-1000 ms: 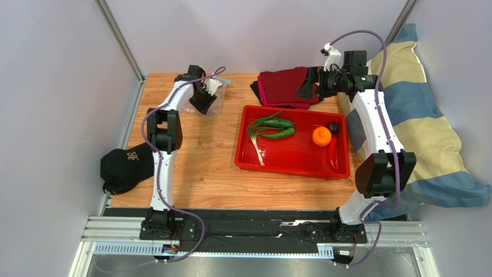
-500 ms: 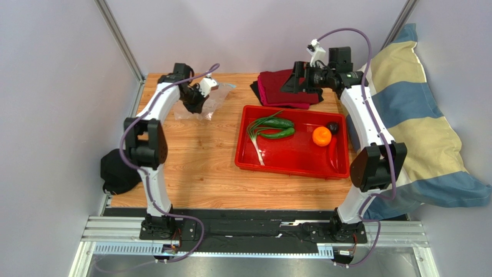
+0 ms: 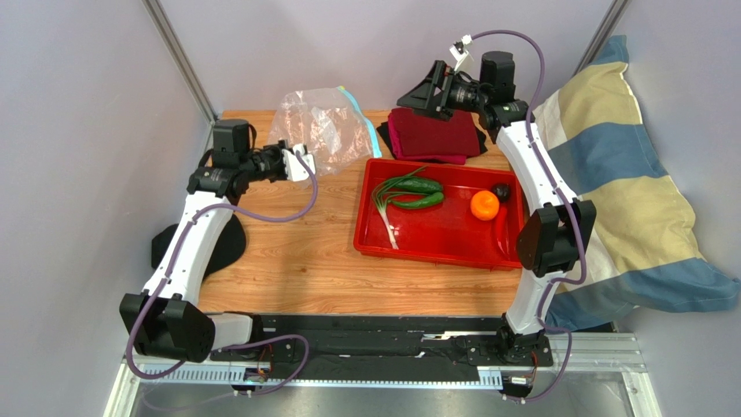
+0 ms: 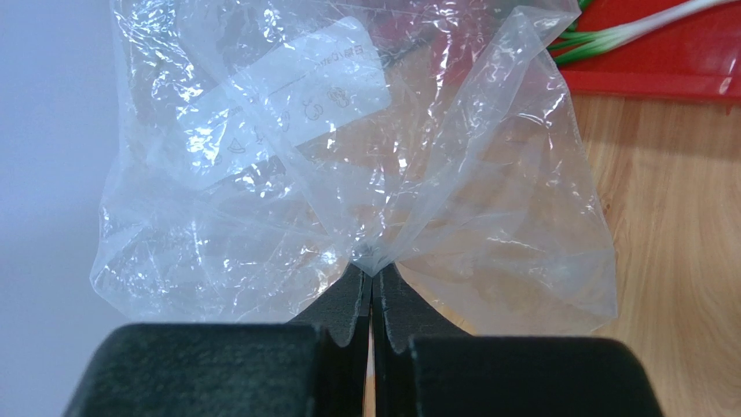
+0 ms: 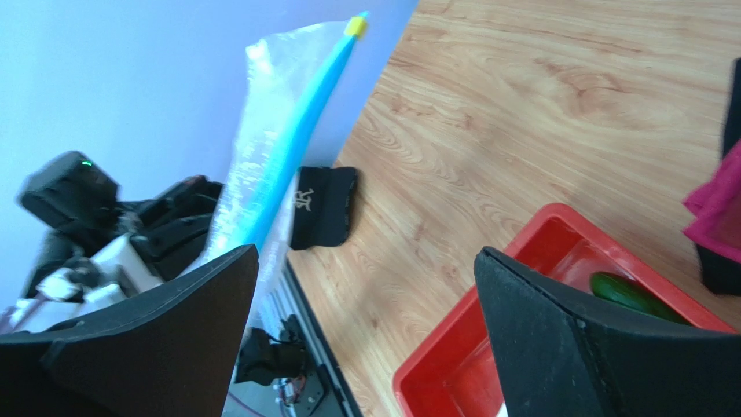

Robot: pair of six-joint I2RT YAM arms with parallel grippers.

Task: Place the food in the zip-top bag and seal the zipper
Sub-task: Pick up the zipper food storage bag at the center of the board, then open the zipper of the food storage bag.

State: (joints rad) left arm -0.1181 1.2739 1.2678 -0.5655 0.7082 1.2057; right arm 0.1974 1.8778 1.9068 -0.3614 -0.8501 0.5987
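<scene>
While clamping a fold of the bag (image 4: 348, 156) in the left gripper (image 4: 372, 274), holds it aloft, crumpled, over the table's (image 3: 296, 252) far left.
Shows the zipper (image 5: 291, 165) as a blue strip down the bag's edge nearest the tray (image 3: 439, 256) — right gripper (image 5: 365, 256) spread wide, empty, above the maroon cloth (image 3: 435, 139). Finds orange (image 3: 484, 205), two green vegetables (image 3: 419, 186), onion (image 3: 387, 217), chili (image 3: 502, 233) and dark piece (image 3: 502, 191) all in the tray.

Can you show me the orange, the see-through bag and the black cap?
orange fruit (image 3: 484, 205), top view, its middle
zip-top bag (image 4: 287, 104), left wrist view, its white label
black cap (image 5: 326, 208), right wrist view, its front
</scene>
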